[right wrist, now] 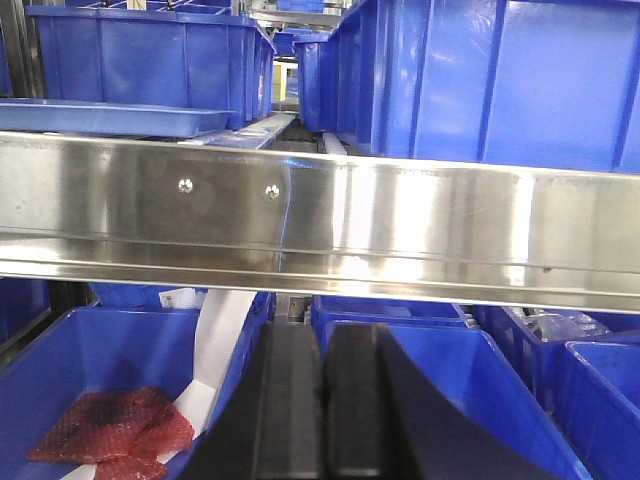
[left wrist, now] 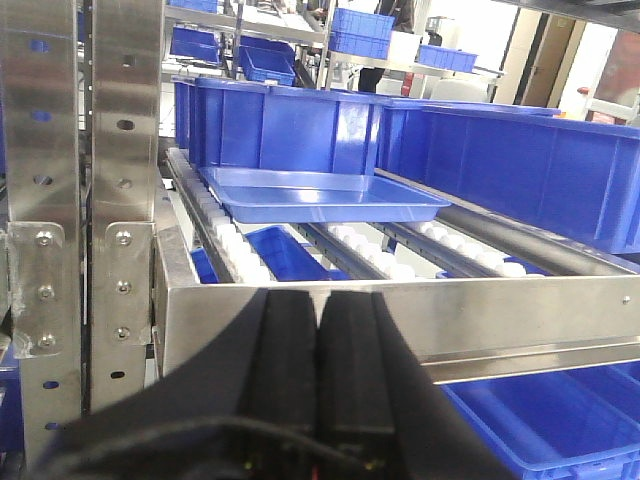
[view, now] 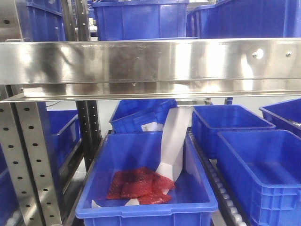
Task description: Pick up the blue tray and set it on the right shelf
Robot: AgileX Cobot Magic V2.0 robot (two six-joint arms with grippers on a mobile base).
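Left gripper (left wrist: 318,375) facing blue tray (left wrist: 325,195)

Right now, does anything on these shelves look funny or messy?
A long white paper strip droops crookedly into the deep blue plastic bin, beside crumpled red mesh bags. The shallow light-blue plastic tray sits level on the white rollers.

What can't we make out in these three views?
- Front view: shallow light-blue plastic tray hidden behind the shiny steel front rail.
- Right wrist view: the tray is cut off by the left edge.
- Left claw and right claw: tips out of focus.
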